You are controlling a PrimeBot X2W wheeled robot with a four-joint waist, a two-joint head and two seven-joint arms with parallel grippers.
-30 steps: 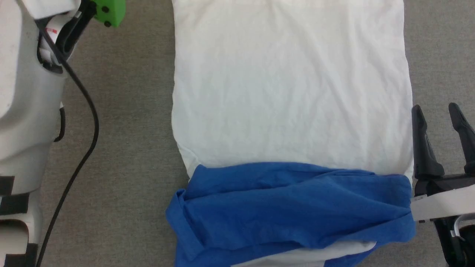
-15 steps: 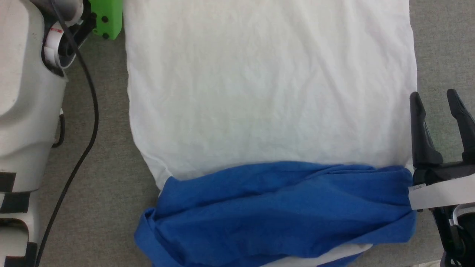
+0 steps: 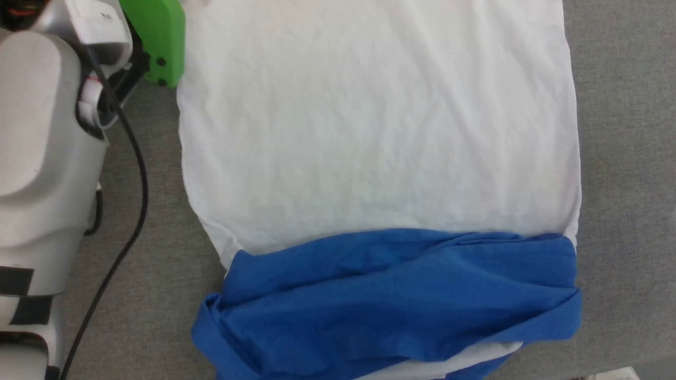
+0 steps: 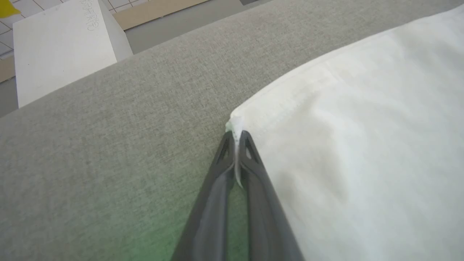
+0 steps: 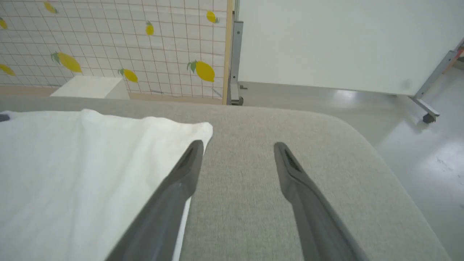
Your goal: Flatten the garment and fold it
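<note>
Head view: garment point(image 3: 369, 132) flat on the table point(image 3: 623, 158), sleeves folded in, body fold not yet made.

The white body lies spread and mostly smooth, with the blue sleeves point(image 3: 391, 295) folded across its near end, so flattening and the sleeve folds look done. In the left wrist view the left gripper point(image 4: 235, 135) has its jaws pinched tight on the far left hem corner, a sliver of white cloth between them. In the right wrist view the right gripper point(image 5: 237, 145) has its jaws wide apart and empty, poised just beside the far right corner. Left to do, as I judge it: grip that corner, then carry the hem over towards the sleeves.
</note>
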